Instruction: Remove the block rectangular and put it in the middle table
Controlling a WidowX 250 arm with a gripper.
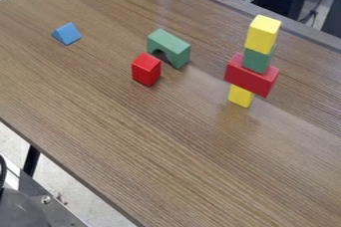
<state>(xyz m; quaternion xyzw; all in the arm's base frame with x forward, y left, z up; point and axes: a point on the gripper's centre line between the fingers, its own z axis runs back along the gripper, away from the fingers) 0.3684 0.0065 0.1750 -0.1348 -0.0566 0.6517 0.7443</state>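
Note:
A stack of blocks stands upright toward the right side of the table. Its top piece is a yellow rectangular block point(262, 34), which rests on a green block point(257, 60). Under the green one, a wider red rectangular block point(251, 76) lies crosswise. A small yellow block point(240, 96) holds up the stack from the tabletop. The wooden table point(153, 131) stretches across the view, with its middle to the left of and below the stack.
Left of the stack, a red block point(146, 69) stands close to a green arch block point(169, 48). Farther left lies a blue triangular block point(67, 34). Dark equipment point(20, 208) is at the lower left, beyond the table's edge.

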